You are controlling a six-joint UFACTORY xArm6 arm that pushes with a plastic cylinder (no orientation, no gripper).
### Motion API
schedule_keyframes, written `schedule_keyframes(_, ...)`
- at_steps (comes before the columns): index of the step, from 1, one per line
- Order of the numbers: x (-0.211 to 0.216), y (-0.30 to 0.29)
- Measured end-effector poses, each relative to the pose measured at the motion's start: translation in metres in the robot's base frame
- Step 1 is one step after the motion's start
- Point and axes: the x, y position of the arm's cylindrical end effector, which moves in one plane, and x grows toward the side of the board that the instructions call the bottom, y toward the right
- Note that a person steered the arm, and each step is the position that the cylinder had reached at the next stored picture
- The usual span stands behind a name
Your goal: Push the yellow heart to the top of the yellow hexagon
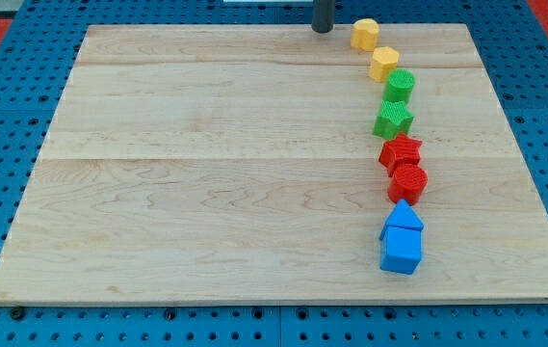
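Note:
The yellow heart (365, 34) lies at the top of the wooden board (206, 164), right of centre. The yellow hexagon (384, 64) lies just below and slightly right of it, close to touching. My tip (323, 29) is at the board's top edge, a short way to the left of the yellow heart and apart from it. The rod runs up out of the view.
Below the yellow hexagon a curved column of blocks runs down the right side: a green round block (400, 85), a green star (393, 120), a red star (401, 151), a red round block (408, 182), and two blue blocks (402, 239) at the bottom.

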Motion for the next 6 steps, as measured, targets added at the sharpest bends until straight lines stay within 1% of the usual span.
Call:
schedule_keyframes(1, -0.001, 0.073)
schedule_keyframes(4, 0.005, 0.113)
schedule_keyframes(6, 0.007, 0.107)
